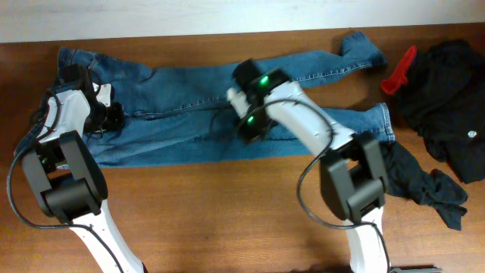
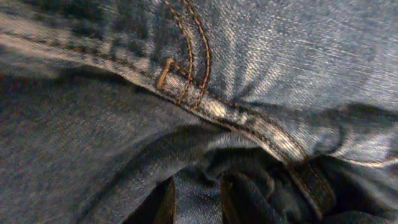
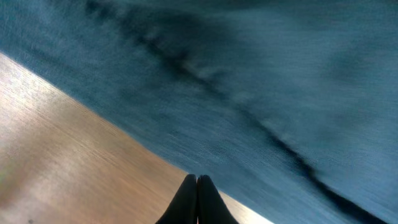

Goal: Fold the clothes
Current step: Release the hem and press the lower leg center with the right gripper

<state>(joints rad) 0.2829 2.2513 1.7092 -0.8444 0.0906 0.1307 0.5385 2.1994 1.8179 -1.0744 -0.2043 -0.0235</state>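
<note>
While both hands sit low on the jeans, I'm reading the lay before any fold. They lie flat on the worktop, long axis running from one hand to the other. The waistband is to the left of my left hand, and both legs stretch away past my right hand to cuffs well out on its far side. The left fingers stand close, with a fold of denim by the crotch seam between them, which I take for a pinch. The right hand is pressed together at the leg's edge on its near side; whether any cloth is caught there I cannot tell. For a fold along the length, the right hand is nearer the legs and the left has the waist end.
</note>
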